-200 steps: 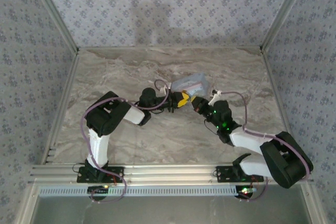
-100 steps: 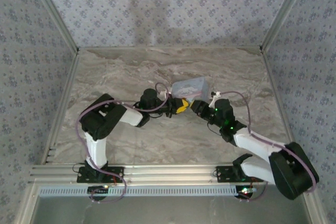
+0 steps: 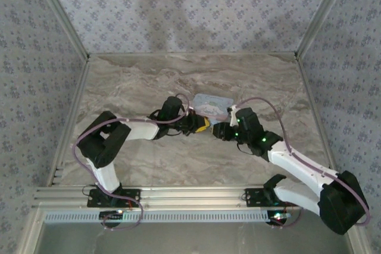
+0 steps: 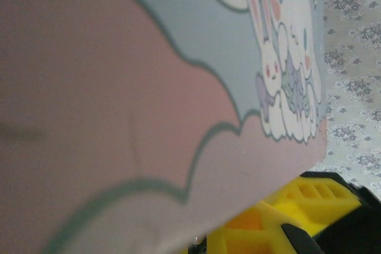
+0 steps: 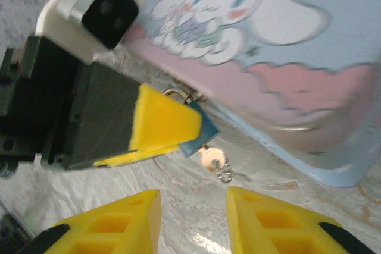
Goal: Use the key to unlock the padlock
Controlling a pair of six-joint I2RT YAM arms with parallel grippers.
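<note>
Pinching the padlock (image 5: 201, 132) beside the tin (image 5: 286, 57), the left gripper (image 5: 169, 129) is clamped on it; the key (image 5: 211, 157) juts from its free end toward the right gripper (image 5: 193, 215), whose jaws stand apart just short of it.

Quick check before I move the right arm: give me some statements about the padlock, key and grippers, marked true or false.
1. The left gripper is shut on the padlock. True.
2. The right gripper is clamped on the key. False: it is open, and the key is beyond its fingertips, untouched.
3. The key sits at the padlock's end. True.
4. The tin lies far from the padlock. False: it is right beside it.
</note>
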